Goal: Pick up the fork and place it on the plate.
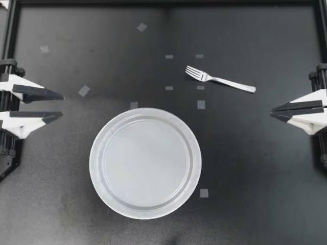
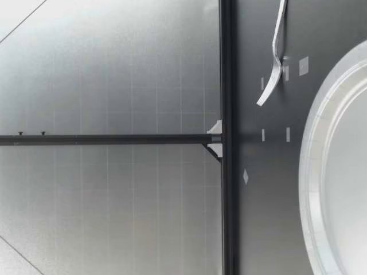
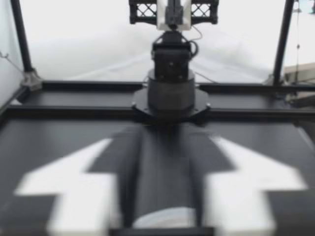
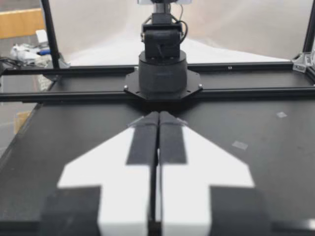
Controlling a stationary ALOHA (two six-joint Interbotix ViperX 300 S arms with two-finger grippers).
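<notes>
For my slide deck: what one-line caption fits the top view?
Fork lies clear of the plate, untouched; left gripper open, right gripper shut.

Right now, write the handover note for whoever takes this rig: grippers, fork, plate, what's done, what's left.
Left gripper: open, empty, at the table's left edge.
Right gripper: shut, empty, at the right edge.
Fork: flat on the table, apart from the plate, on the right arm's side, tines pointing toward the left arm.
Plate: mid-table, nothing on it.
Done: nothing yet.
Left: grasp the fork, probably with the right arm, and set it on the plate.
</notes>
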